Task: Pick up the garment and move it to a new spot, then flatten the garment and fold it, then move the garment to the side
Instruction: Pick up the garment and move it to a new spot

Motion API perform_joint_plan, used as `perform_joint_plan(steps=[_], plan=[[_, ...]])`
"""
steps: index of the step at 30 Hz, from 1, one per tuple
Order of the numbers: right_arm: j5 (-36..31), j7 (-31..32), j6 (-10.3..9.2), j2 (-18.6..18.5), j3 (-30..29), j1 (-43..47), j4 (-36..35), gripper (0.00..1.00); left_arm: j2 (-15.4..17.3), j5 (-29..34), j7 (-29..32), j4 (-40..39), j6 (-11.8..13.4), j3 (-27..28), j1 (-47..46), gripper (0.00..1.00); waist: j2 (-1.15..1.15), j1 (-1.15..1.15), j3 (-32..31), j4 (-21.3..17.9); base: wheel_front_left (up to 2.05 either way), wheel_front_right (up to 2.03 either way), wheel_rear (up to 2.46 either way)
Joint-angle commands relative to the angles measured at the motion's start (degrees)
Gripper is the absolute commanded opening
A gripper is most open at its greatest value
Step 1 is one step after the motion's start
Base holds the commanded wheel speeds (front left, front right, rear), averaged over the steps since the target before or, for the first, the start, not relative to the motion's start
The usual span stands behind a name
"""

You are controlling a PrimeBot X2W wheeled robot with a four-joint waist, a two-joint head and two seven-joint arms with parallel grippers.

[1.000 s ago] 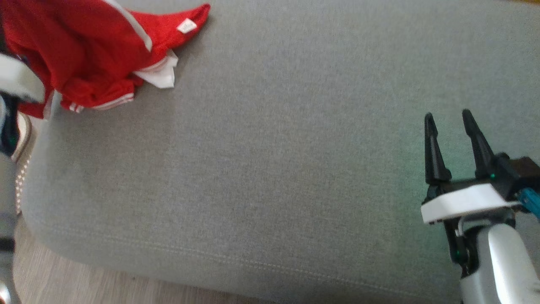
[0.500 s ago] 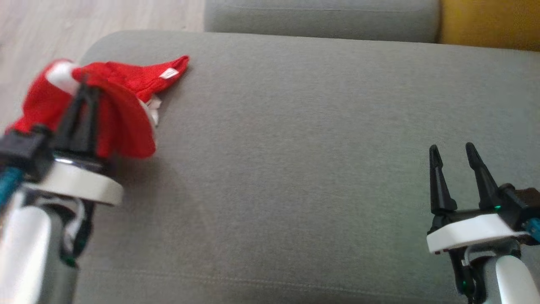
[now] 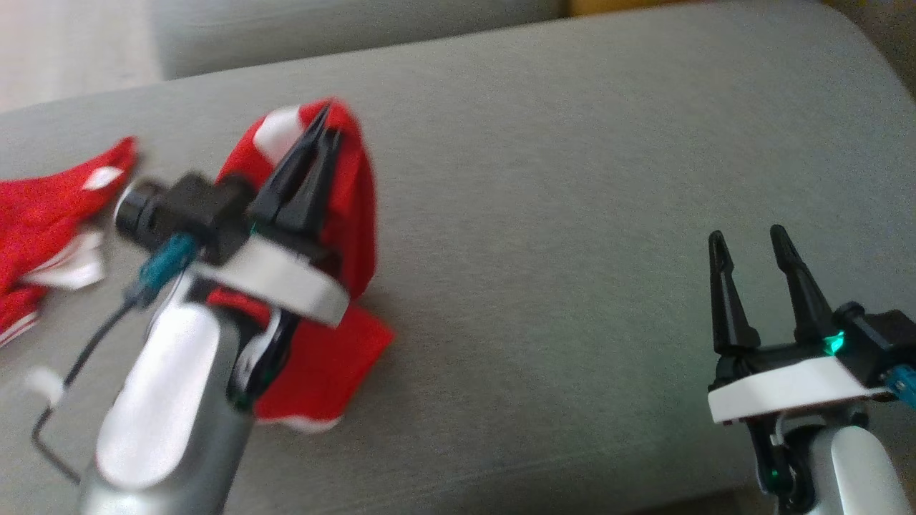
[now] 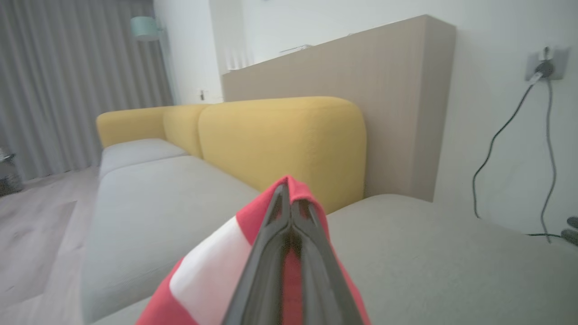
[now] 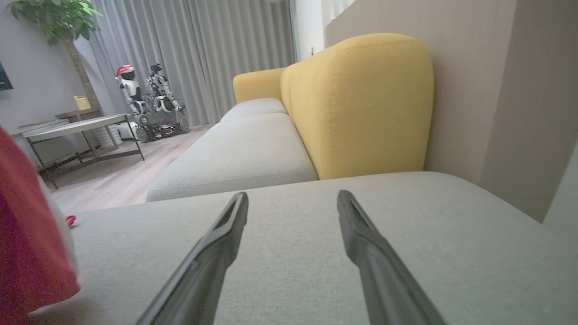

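Observation:
The garment (image 3: 354, 207) is red with white stripes. It hangs lifted over the grey sofa cushion (image 3: 558, 214), and another red cloth lies on the cushion at the far left. My left gripper (image 3: 325, 121) is shut on a fold of the garment (image 4: 212, 266) near the cushion's middle left. In the left wrist view, red cloth is pinched between my closed fingers (image 4: 271, 253). My right gripper (image 3: 748, 242) hovers open at the lower right with nothing between its fingers (image 5: 216, 248). A red edge of the garment (image 5: 27, 239) shows at the left of the right wrist view.
A yellow sofa back (image 4: 289, 140) rises behind the cushion, with a second grey seat (image 5: 244, 153) beyond it. A wood panel (image 4: 388, 90) and a wall socket with cables (image 4: 542, 67) stand to the right. A low table (image 5: 76, 128) and small robots (image 5: 144, 99) are across the floor.
The head camera has swung. My left gripper has carried the garment's gripped fold rightward, toward the cushion's middle, away from the other red cloth. My right gripper stays open but has moved too.

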Motion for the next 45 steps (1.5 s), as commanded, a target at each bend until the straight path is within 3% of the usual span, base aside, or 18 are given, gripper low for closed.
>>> perform_joint_plan(steps=[1,7,13,23,24,25,32,45], plan=[[0.69,-0.8,0.44,-0.29,1.43,-2.69,-2.23,1.0,-0.24,0.28,-0.23,-0.79,-0.55,1.2,-6.09,0.0,0.0,0.0,4.19,-7.46,0.0,0.0,0.0],[2.53,-2.49,0.44,-0.29,1.44,-2.8,-1.66,1.0,-3.42,1.05,-1.34,4.35,-1.72,-1.89,-14.85,0.0,0.0,0.0,8.5,-15.32,0.0,0.0,0.0],[4.18,-4.16,0.44,-0.29,1.96,-3.1,-1.2,1.0,-4.53,0.78,0.64,13.39,-2.76,-5.42,-17.77,0.0,0.0,0.0,11.2,-20.37,0.0,0.0,0.0],[5.88,-6.11,0.44,-0.29,2.38,-3.37,0.51,1.0,-4.56,-1.07,3.67,24.57,-3.77,-10.87,-16.58,0.0,0.0,0.0,12.23,-21.39,0.0,0.0,0.0],[5.93,-6.23,0.44,-0.29,2.44,-3.45,0.78,1.0,-4.45,-1.02,3.43,25.27,-3.83,-11.53,-16.56,0.38,0.0,0.0,12.07,-21.02,0.0,0.0,0.0],[5.95,-6.3,0.44,-0.29,2.51,-3.58,1.05,1.0,-4.43,-1.04,3.06,25.89,-3.87,-12.07,-16.48,1.0,0.0,0.0,11.79,-20.55,0.0,0.0,0.0],[4.23,-5.82,0.44,-0.29,1.69,-4.15,1.91,1.0,-5.0,-1.4,-3.41,26.63,-3.2,-12.98,-14.57,1.0,0.0,0.0,8.4,-13.88,0.0,0.0,0.0],[0.8,-2.49,0.44,-0.29,1.2,-3.85,2.21,1.0,-0.97,-5.76,-11.1,21.05,6.1,-3.44,-3.22,1.0,0.0,0.0,2.43,2.14,0.0,0.0,0.0]])
